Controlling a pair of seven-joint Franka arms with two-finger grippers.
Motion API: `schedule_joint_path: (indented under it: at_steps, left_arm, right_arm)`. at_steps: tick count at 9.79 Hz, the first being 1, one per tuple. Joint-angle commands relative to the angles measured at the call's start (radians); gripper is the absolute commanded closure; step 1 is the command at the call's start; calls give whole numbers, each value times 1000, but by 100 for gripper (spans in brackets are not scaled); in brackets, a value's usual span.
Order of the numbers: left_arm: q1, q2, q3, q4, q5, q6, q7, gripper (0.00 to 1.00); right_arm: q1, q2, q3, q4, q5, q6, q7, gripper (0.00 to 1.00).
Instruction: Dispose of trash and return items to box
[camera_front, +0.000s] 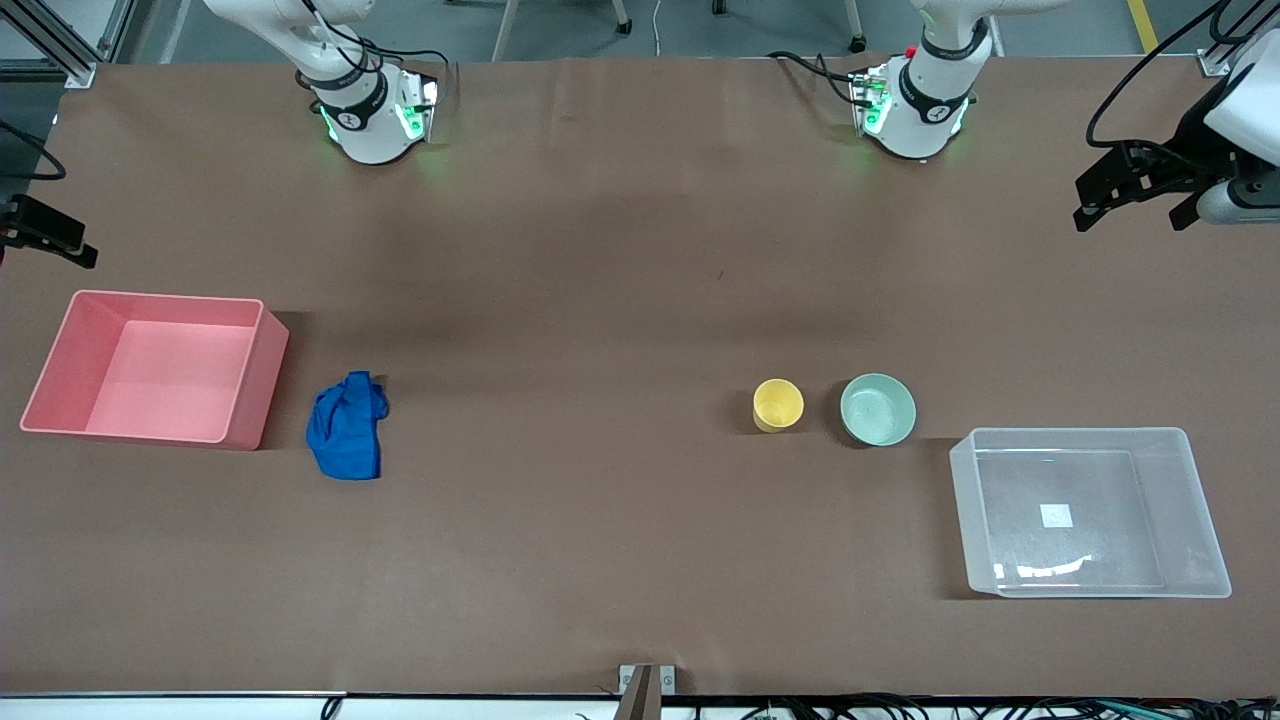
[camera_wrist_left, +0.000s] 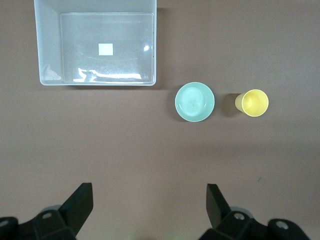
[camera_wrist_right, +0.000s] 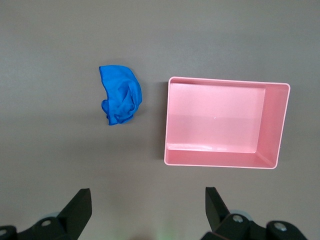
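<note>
The trash, a blue cloth wad (camera_front: 348, 425) (camera_wrist_right: 121, 101), lies on the table beside the pink bin. The items, a yellow cup (camera_front: 778, 404) (camera_wrist_left: 254, 102) and a mint-green bowl (camera_front: 878, 409) (camera_wrist_left: 194, 101), stand upright side by side. The bowl is closer to the clear box (camera_front: 965, 510) (camera_wrist_left: 49, 45), which holds nothing. My left gripper (camera_wrist_left: 148, 192) hangs open high over bare table near its base, with nothing between its fingers. My right gripper (camera_wrist_right: 148, 196) is open too, over bare table near its own base. Both arms (camera_front: 915, 100) (camera_front: 370, 105) wait, folded at their bases.
A pink bin (camera_front: 258, 380) (camera_wrist_right: 220, 159) with nothing in it stands at the right arm's end of the table. My black grippers jut in at the table's two ends (camera_front: 1150, 180) (camera_front: 45, 235). Brown table surface (camera_front: 600, 450) stretches between the cloth and the cup.
</note>
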Motion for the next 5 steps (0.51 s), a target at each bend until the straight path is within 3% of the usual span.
schedule_joint_path:
  at_steps: [1, 5]
  left_arm:
    - [-5, 19, 0, -2, -5, -28, 10, 0]
    - [-6, 90, 0, 61, 2, -43, 12, 0]
  right_arm:
    - [-6, -30, 5, -26, -1, -4, -2, 0]
    - [-6, -29, 5, -26, -1, -2, -2, 0]
